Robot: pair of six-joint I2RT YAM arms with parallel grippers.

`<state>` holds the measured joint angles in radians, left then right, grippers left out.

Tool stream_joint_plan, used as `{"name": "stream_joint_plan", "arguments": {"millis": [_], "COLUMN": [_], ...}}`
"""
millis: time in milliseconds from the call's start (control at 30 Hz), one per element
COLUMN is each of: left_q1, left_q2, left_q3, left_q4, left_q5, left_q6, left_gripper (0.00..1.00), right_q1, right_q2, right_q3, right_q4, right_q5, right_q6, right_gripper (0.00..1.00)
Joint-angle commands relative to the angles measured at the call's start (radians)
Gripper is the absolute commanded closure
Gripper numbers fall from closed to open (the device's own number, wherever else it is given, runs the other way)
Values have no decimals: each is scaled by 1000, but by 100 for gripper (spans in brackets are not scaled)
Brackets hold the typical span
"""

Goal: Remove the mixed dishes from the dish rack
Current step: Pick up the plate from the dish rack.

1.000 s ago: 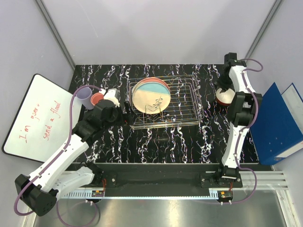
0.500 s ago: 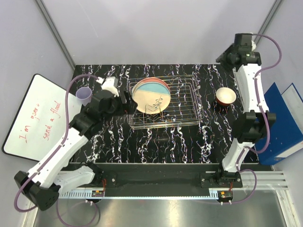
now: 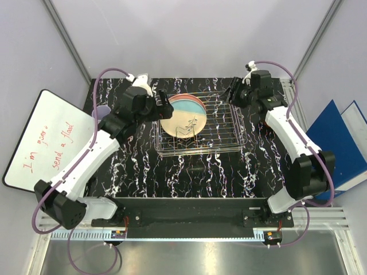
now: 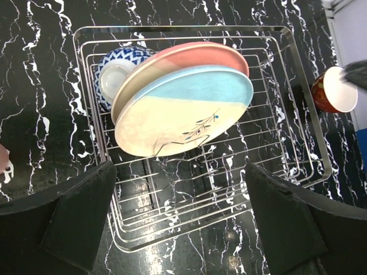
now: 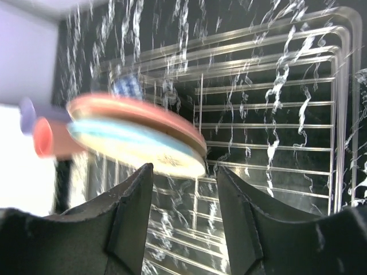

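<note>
The dish rack [image 3: 229,139] holds two plates leaning together: a cream and blue one [image 4: 183,109] in front and a cream and pink one [image 4: 198,56] behind. A blue-white patterned bowl [image 4: 127,57] sits behind them in the rack's corner. My left gripper [image 3: 156,109] hovers wide open over the rack's left edge, its jaws [image 4: 180,200] empty. My right gripper [image 3: 232,94] is open at the rack's back right corner, and in the right wrist view its jaws [image 5: 183,172] face the plates' rims [image 5: 137,134], apart from them. A red bowl [image 4: 332,89] stands on the table to the right of the rack.
A lavender cup [image 3: 97,112] and a pink cup [image 5: 46,137] stand on the table left of the rack. A whiteboard [image 3: 40,140] leans at the far left and blue binders [image 3: 338,149] lie at the right. Black marble table [image 3: 189,177] lies in front of the rack.
My right gripper left the red bowl on the table, rose, swung left to the rack's back right corner and opened wider. My left arm rose and moved back along the rack's left edge.
</note>
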<state>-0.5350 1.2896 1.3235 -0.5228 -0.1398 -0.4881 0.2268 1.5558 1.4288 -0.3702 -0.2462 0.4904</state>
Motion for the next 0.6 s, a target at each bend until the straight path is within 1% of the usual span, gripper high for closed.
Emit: {"name": "stream_joint_plan", "arguments": {"millis": [0, 67, 167, 233, 300, 400, 467, 567], "left_q1": [3, 4, 7, 10, 12, 12, 12, 12], "left_q2": [-84, -87, -75, -73, -73, -72, -76, -88], "left_q3": [-61, -73, -63, -56, -63, -73, -98, -133], "left_q4": [89, 98, 93, 92, 95, 98, 99, 107], "left_q5": [-15, -17, -4, -7, -4, 22, 25, 17], "left_q6": [-4, 6, 23, 22, 14, 0, -4, -1], "left_gripper": [2, 2, 2, 2, 2, 2, 2, 2], "right_q1": [0, 2, 3, 5, 5, 8, 17, 71], "right_q2": [19, 44, 61, 66, 81, 111, 136, 159], "right_q3": [-22, -48, -99, -129, -168, -205, -215, -215], "right_q4": [120, 149, 238, 302, 402, 505, 546, 550], "right_q5": [-191, -246, -294, -311, -324, -353, -337, -288], "right_q6": [-188, -200, -219, -234, -254, -254, -254, -302], "right_gripper": [45, 47, 51, 52, 52, 52, 52, 52]}}
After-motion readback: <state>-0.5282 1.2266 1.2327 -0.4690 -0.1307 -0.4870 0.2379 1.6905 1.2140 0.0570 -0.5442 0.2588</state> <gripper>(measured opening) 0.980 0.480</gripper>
